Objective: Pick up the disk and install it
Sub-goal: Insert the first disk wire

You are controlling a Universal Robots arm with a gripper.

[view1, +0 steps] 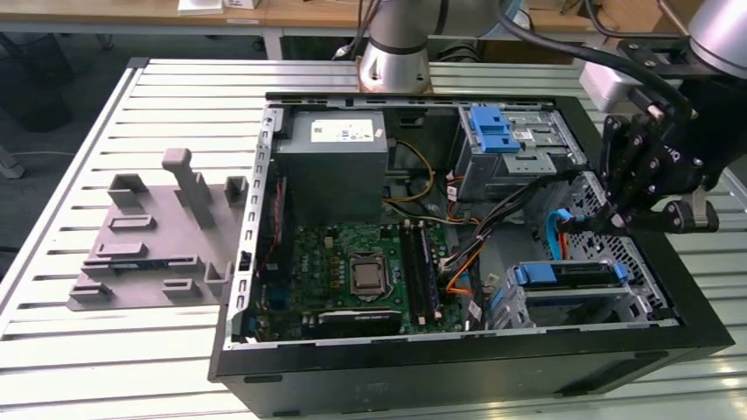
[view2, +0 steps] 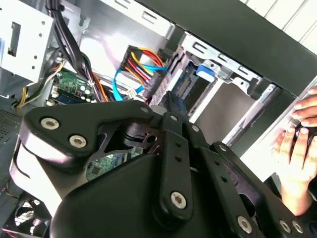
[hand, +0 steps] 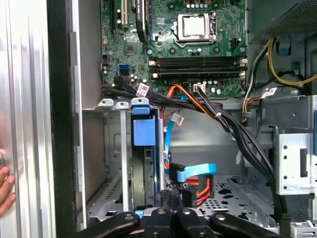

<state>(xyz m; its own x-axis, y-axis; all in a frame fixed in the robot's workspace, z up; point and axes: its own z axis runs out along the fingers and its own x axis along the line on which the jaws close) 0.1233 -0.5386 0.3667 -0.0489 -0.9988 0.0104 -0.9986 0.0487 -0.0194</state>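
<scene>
The disk (view1: 569,275) sits in the drive cage (view1: 636,262) at the near right corner of the open computer case, its blue rail facing up. In the first wrist view the disk (hand: 147,171) stands on edge between the cage's metal walls, under its blue tab (hand: 143,131). My gripper (view1: 603,222) hovers just above and behind the cage with its fingers together and nothing between them. In the first wrist view the gripper (hand: 167,199) points down beside the disk, near the blue and red cables. The second wrist view shows the fingertips (view2: 171,101) close to the cage.
The case (view1: 467,367) holds a motherboard (view1: 362,271), a grey power-supply box (view1: 332,153) and a second blue-latched bay (view1: 508,140). Cable bundles (view1: 513,206) cross the middle. A grey fixture (view1: 157,236) lies on the table at the exterior view's left. A person's hand (view2: 297,144) rests outside the case wall.
</scene>
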